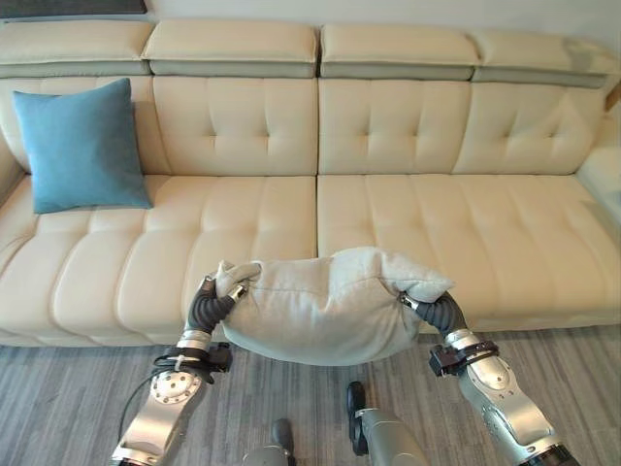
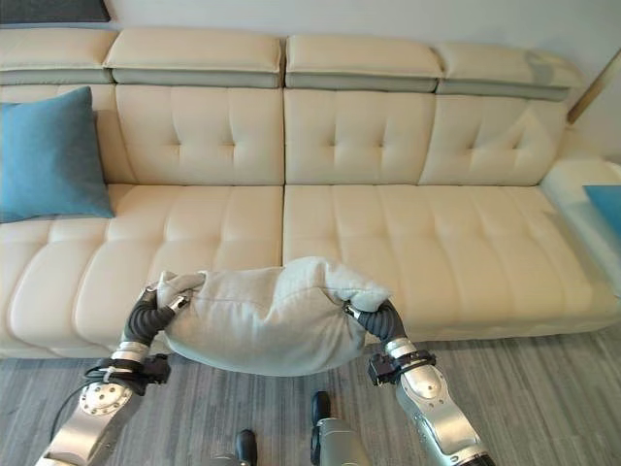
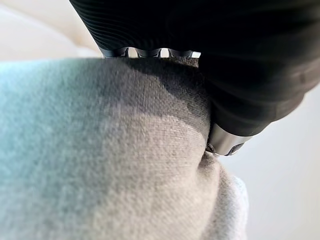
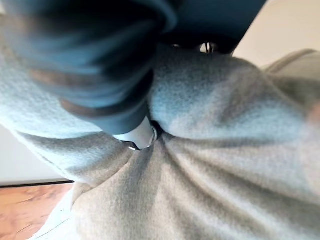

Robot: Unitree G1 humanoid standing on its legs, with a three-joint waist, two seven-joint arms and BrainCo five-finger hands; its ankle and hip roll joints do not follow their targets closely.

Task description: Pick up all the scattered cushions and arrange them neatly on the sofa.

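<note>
A grey cushion point(image 1: 325, 306) hangs in the air between my two hands, just in front of the sofa's front edge and squeezed into a rounded lump. My left hand point(image 1: 209, 309) grips its left end, where a corner of cloth bunches up above the wrist cover. My right hand point(image 1: 439, 311) grips the right end in the same way. Up close, the left thumb point(image 3: 227, 141) and the right thumb point(image 4: 137, 136) both dig into the grey cloth point(image 4: 225, 150). A blue cushion point(image 1: 82, 146) leans upright against the backrest at the sofa's left end.
The long cream sofa point(image 1: 437, 223) spans the view, its middle and right seats bare. A blue object point(image 2: 606, 209) lies on the right armrest at the picture's edge. Grey wood floor point(image 1: 58, 398) runs in front of the sofa.
</note>
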